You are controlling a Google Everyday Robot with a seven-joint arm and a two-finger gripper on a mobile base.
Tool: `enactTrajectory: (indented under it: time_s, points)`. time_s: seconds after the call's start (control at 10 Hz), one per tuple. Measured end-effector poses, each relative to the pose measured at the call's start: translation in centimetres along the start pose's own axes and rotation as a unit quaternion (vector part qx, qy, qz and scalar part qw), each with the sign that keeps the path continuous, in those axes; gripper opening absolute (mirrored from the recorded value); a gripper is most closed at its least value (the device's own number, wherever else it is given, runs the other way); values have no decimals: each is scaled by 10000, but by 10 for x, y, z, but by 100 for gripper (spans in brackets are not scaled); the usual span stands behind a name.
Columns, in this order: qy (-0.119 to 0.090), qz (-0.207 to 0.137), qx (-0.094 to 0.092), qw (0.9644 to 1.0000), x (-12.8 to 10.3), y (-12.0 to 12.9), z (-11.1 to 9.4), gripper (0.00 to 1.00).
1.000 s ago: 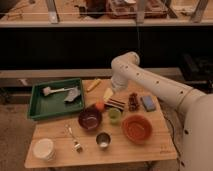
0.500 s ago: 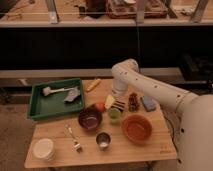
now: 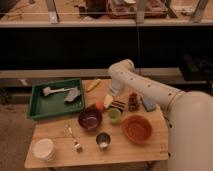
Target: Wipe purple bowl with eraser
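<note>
The purple bowl (image 3: pixel 90 119) stands on the wooden table (image 3: pixel 60 131), left of a small green cup (image 3: pixel 114 115). The eraser (image 3: pixel 118 105), a flat block with dark and white stripes, lies just behind the green cup. My gripper's yellow finger shows beside it. My gripper (image 3: pixel 115 96) hangs from the white arm, pointing down, near the eraser's left end. It is behind and to the right of the purple bowl.
An orange bowl (image 3: pixel 136 128) stands at the front right, with a blue block (image 3: pixel 148 103) and a brown object (image 3: pixel 133 101) behind it. A green tray (image 3: pixel 37 106) holding a brush is at the left. A metal cup (image 3: pixel 103 140), fork (image 3: pixel 73 137) and white cup (image 3: pixel 43 148) stand in front.
The arm has come down a little, and the gripper is now lower near the eraser. The objects on the table have not moved.
</note>
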Motion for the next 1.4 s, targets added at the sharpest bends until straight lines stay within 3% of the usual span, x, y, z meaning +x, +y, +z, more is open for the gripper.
enactTrajectory:
  time_s: [0.3, 0.6, 0.9, 1.2, 1.4]
  points:
    - [-34, 128, -130, 9998, -3, 16, 27, 80]
    - [-47, 207, -100, 9997, -2, 19, 43, 79]
    - [-100, 229, -37, 9997, -4, 12, 57, 53]
    - [-110, 268, -50, 9996, -3, 8, 57, 20]
    - [-63, 448, -117, 9989, -2, 12, 49, 6]
